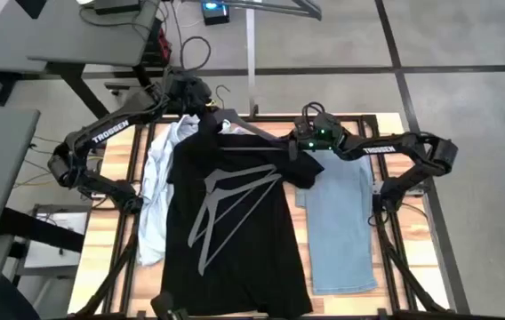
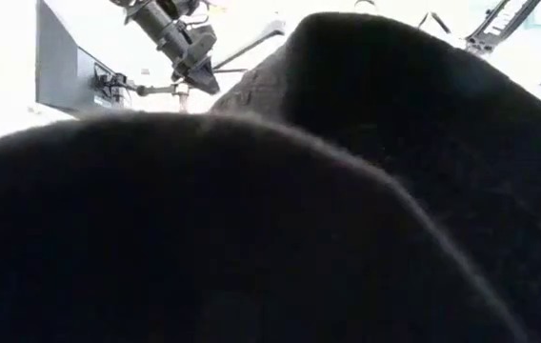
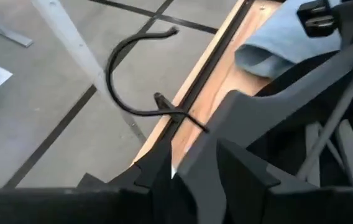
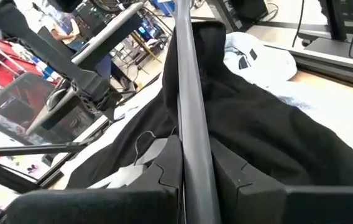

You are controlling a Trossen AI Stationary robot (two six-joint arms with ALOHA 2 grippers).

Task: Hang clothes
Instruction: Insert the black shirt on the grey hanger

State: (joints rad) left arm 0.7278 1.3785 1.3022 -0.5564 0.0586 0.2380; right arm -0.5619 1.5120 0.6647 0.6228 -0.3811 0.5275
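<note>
Running left to right along the worktop's far edge, the hanger (image 1: 252, 133) inside the black t-shirt (image 1: 235, 222) has its left arm between the left gripper's open fingers and is clamped at its right arm by the right gripper (image 1: 293, 142).

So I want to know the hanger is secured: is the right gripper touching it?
Touching. In the right wrist view the hanger bar runs straight between the right gripper jaws, which are shut on it, above the black t-shirt.

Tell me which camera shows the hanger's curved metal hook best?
The left wrist view: the dark curved metal hook fills it, over the floor past the table edge. The high view shows it tiny. The low and right wrist views don't clearly show it.
</note>
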